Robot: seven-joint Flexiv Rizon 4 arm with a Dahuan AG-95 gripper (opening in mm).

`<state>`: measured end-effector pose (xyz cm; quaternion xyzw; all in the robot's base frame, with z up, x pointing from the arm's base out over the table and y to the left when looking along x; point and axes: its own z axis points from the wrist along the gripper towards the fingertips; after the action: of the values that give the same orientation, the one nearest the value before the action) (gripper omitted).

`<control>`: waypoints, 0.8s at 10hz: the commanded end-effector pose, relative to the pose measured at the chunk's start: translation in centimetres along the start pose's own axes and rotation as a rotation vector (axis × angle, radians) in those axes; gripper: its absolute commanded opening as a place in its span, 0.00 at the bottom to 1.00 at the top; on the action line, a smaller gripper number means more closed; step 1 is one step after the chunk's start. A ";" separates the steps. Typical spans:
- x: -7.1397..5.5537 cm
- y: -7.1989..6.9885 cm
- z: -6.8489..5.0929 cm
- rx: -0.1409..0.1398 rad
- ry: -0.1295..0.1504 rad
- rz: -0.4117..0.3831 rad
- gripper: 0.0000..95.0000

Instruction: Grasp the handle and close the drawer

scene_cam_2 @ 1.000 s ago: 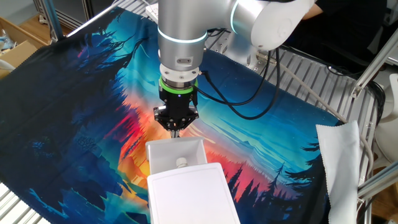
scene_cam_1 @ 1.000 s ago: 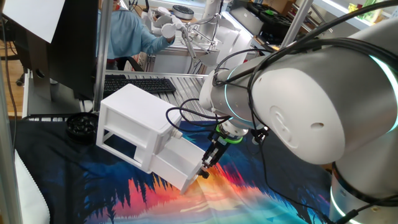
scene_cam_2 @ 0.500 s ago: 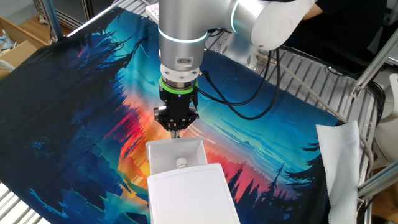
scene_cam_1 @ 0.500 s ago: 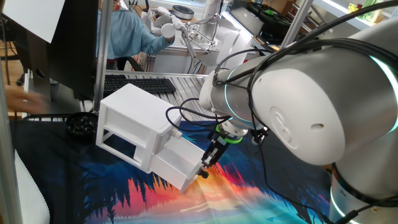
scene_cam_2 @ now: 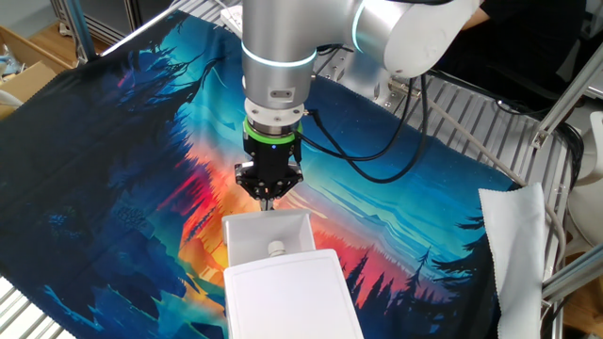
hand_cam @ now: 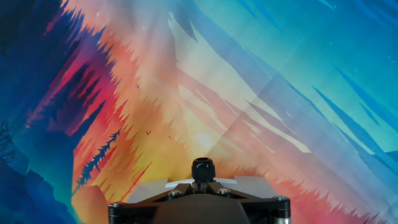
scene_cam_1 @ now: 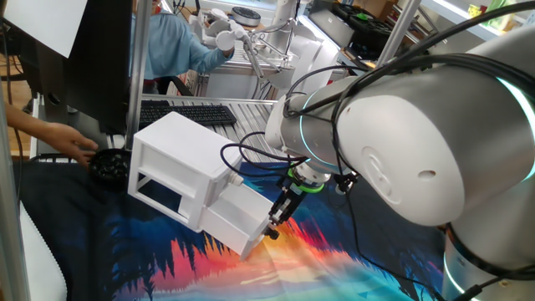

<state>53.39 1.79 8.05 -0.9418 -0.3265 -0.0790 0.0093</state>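
The small white cabinet (scene_cam_1: 180, 159) stands on the colourful mat. Its bottom drawer (scene_cam_1: 240, 219) sticks out, and in the other fixed view it shows from above as an open white box (scene_cam_2: 267, 234). My gripper (scene_cam_1: 272, 229) is at the drawer's front, shut on the tiny dark handle (hand_cam: 202, 168). In the hand view the fingers (hand_cam: 186, 185) meet round the knob's stem, with the drawer's white front edge just behind. In the other fixed view my gripper (scene_cam_2: 268, 200) points down at the drawer's front rim. The top drawer's paler knob (scene_cam_2: 275, 248) shows above the open box.
A person's hand (scene_cam_1: 71, 142) reaches to a round black object (scene_cam_1: 109, 167) left of the cabinet. A black keyboard (scene_cam_1: 185, 114) lies behind it. A white cloth (scene_cam_2: 518, 245) hangs at the mat's right edge, with metal frame bars around.
A person's hand has come in from the left to the round black object. My arm has shifted very slightly towards the cabinet, still shut on the handle.
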 end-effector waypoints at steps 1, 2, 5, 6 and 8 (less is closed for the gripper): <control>0.1 -0.2 0.0 -0.001 0.000 0.004 0.00; 0.2 -0.3 0.2 -0.006 -0.004 0.004 0.00; 0.5 -0.5 0.1 -0.014 -0.011 -0.001 0.00; 0.8 -0.5 -0.1 -0.016 -0.012 0.007 0.00; 1.0 -0.2 0.1 -0.011 -0.012 0.005 0.00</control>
<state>53.82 2.69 8.20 -0.9439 -0.3215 -0.0750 0.0030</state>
